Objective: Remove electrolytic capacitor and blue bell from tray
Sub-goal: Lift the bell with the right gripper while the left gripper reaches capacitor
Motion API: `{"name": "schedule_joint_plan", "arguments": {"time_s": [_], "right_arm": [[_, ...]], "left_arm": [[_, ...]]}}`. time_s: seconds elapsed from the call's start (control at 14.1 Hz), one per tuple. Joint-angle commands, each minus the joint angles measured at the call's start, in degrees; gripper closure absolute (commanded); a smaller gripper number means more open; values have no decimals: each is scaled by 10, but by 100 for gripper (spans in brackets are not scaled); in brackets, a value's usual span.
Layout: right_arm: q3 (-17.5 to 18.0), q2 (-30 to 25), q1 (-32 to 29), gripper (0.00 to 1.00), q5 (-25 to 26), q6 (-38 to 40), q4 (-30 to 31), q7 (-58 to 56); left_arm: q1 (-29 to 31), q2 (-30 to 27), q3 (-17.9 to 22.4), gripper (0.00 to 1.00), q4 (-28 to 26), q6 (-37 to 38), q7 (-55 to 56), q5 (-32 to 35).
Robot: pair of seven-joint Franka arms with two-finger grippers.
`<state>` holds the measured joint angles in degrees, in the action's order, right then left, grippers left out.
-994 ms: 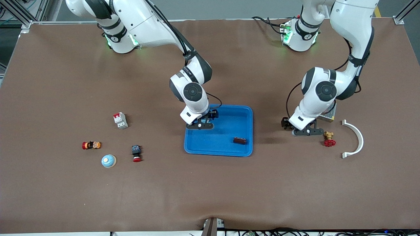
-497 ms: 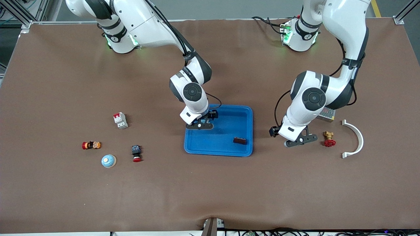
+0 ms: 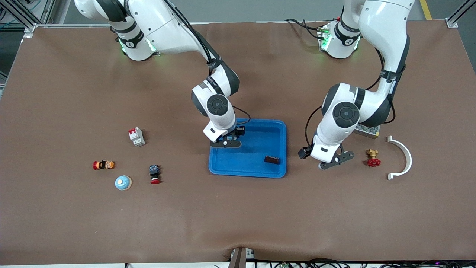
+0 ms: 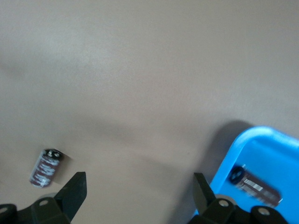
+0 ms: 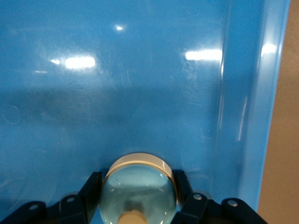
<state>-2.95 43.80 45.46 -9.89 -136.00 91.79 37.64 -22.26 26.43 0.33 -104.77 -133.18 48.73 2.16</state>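
A blue tray (image 3: pixel 256 171) lies mid-table. My right gripper (image 3: pixel 225 143) is low in the tray's corner toward the right arm's end, shut on a light-blue domed bell (image 5: pixel 139 179); its fingers (image 5: pixel 91 186) press both sides of the bell. A dark capacitor (image 3: pixel 272 159) lies in the tray, also seen in the left wrist view (image 4: pixel 254 184). A second capacitor (image 4: pixel 46 167) lies on the bare table; my left arm hides it in the front view. My left gripper (image 3: pixel 332 161) is open and empty over the table beside the tray, its fingertips (image 4: pixel 74 189) wide apart. A second bell (image 3: pixel 123 182) sits toward the right arm's end.
A red-and-white breaker (image 3: pixel 136 136), a small orange part (image 3: pixel 103 164) and a red push button (image 3: pixel 154 174) lie near the second bell. A brass valve with red handle (image 3: pixel 373 158), a white curved piece (image 3: pixel 401 158) and a metal box (image 3: pixel 368 130) lie toward the left arm's end.
My left arm has swung away from the red-handled valve toward the tray, its gripper still open. My right gripper has stayed in the tray, and has just closed on the bell.
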Motion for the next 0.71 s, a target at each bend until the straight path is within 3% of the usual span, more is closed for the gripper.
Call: {"name": "schedule_joint_plan", "arguments": {"time_s": [0.0,0.07,0.43,0.64], "right_arm": [[-3,-5,2,50,2,-6,7,7],[-3,-6,1,54,2,-5,7,5],[-3,-19,-25,55,0,18,0,-16],[-2,-49,-67,55,-4,130,-37,-72]], "left_arm": [[-4,40,2,0,62,9,109,12],[-12,48,2,0,74,9,136,10],[-18,83,1,0,122,-2,348,3],[-41,91,3,0,122,-26,455,13]]}}
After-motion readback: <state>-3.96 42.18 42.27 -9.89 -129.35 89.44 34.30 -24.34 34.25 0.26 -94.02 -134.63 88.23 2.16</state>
